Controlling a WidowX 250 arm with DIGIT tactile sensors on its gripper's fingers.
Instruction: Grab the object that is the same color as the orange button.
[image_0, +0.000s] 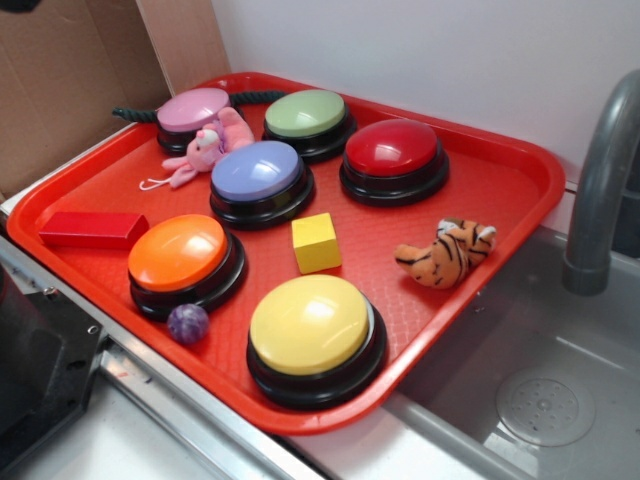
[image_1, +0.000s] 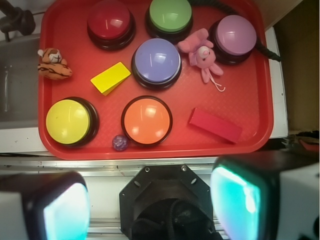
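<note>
— Six domed buttons sit on my red tray (image_0: 505, 165). The orange button (image_0: 178, 252) is at the front left in the exterior view, with a small purple ball (image_0: 187, 322) touching its base and a red block (image_0: 92, 229) just beside it.

— And the tiger?

— The plush tiger (image_0: 448, 253) lies on its side near the tray's right edge, by the sink (image_0: 560, 390), well apart from the orange button. It's between the red button (image_0: 392, 150) and the yellow button (image_0: 311, 323), with the yellow cube (image_0: 315, 242) to its left. Nothing touches it.

— What's the hand doing?

— In my wrist view the gripper (image_1: 150, 205) hangs off the tray's near edge, fingers (image_1: 60, 207) spread wide, nothing between them. The tiger shows at the far left there.

— Other clutter?

— A pink bunny (image_0: 208, 145) leans between the pink button (image_0: 193, 109) and the purple button (image_0: 257, 170). The green button (image_0: 306, 113) is at the back.
</note>
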